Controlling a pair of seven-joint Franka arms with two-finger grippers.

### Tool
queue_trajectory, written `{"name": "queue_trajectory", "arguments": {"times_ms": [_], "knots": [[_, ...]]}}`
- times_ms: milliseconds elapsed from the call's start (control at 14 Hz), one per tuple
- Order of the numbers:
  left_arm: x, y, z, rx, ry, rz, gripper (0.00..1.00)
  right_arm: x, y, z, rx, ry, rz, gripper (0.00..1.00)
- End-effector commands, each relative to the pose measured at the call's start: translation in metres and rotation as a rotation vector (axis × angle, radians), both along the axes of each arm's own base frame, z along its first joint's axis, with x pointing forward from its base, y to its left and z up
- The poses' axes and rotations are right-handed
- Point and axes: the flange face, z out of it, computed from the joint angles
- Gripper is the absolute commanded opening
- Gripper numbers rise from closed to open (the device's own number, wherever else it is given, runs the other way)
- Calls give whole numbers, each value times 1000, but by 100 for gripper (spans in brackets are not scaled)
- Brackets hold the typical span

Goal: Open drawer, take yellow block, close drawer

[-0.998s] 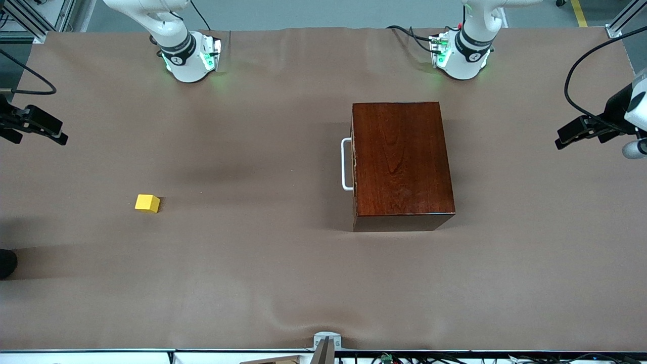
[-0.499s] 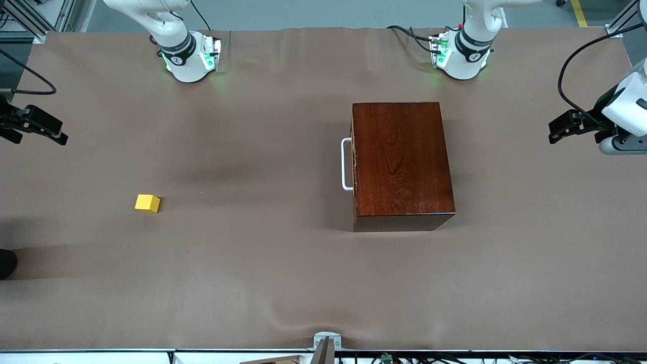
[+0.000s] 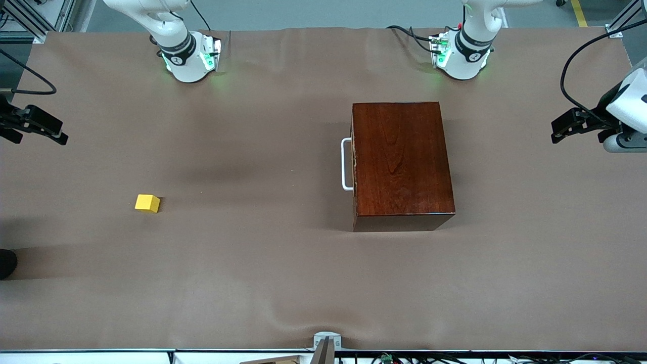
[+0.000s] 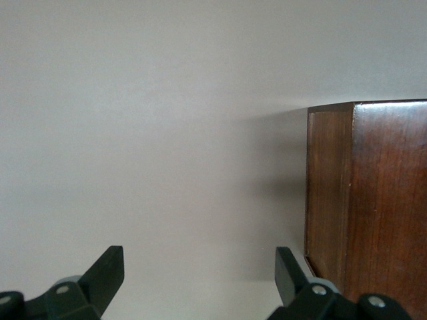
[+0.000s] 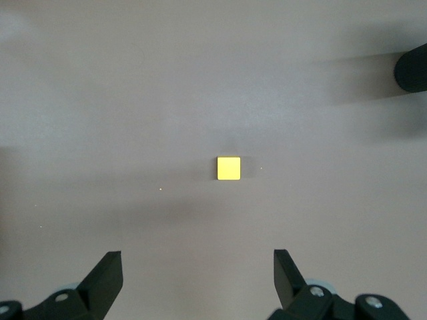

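The dark reddish-brown box [image 3: 403, 162] stands on the table near the left arm's base. Its drawer is pushed fully in, and only the white bar handle [image 3: 346, 164] shows, facing the right arm's end. The yellow block [image 3: 147, 203] lies on the table toward the right arm's end. My right gripper [image 5: 198, 267] hangs open high over the yellow block [image 5: 229, 168], holding nothing, and shows at the frame edge [image 3: 55, 132]. My left gripper [image 4: 199, 267] is open and empty over the table at the left arm's end [image 3: 558, 131], with a corner of the box [image 4: 373, 200] in its wrist view.
A brown cloth [image 3: 252, 283] covers the whole table. A dark round object [image 3: 6, 263] sits at the table edge at the right arm's end, nearer the camera than the block, and shows in the right wrist view [image 5: 413, 67]. A grey bracket [image 3: 326, 339] sits at the near edge.
My left gripper has shifted slightly toward the box and its wrist has turned. The right gripper, the block and the box have not moved.
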Motion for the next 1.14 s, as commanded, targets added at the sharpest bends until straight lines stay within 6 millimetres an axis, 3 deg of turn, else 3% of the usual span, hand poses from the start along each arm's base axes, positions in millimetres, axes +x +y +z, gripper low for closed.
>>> {"name": "queue_trajectory", "arguments": {"times_ms": [0, 1069], "knots": [[-6, -9, 8, -4, 2, -23, 100, -5, 0, 5, -10, 1, 10, 100], [-9, -16, 8, -4, 11, -35, 100, -5, 0, 6, -10, -1, 9, 100]]}}
